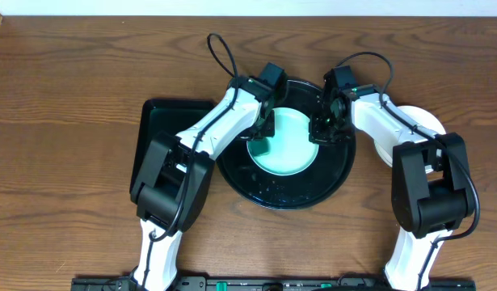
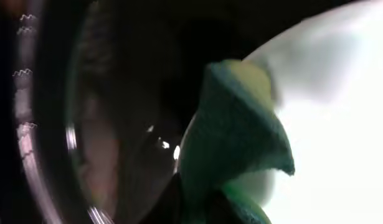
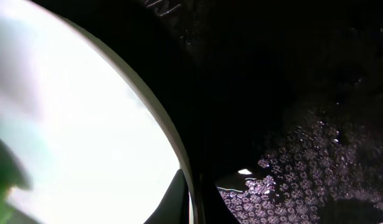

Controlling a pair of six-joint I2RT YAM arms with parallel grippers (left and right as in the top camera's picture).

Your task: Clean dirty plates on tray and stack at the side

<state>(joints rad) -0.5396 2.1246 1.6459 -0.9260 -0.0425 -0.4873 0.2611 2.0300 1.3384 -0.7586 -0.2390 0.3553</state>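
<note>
The mint-green plate [image 1: 287,152] lies in the middle of the round black tray [image 1: 333,179]. My left gripper [image 1: 261,133] pinches the green sponge [image 2: 235,143] at the plate's left edge, so the plate's face stretches away to its right. My right gripper [image 1: 323,129] sits at the opposite rim, fingers either side, apparently clamping it. A white plate [image 1: 422,121] rests on the tabletop [image 1: 70,97] beyond, nearer my right arm.

Left claw [image 1: 263,129] with its green sponge [image 2: 235,124] crowds the mint plate's [image 1: 288,149] left edge. Right claw [image 1: 322,129] pinches the right rim. Between them, the plate's middle and the round tray's [image 1: 284,198] near side lie open. Rectangular tray [image 1: 159,117] flanks left, white plate [image 1: 422,121] right.
</note>
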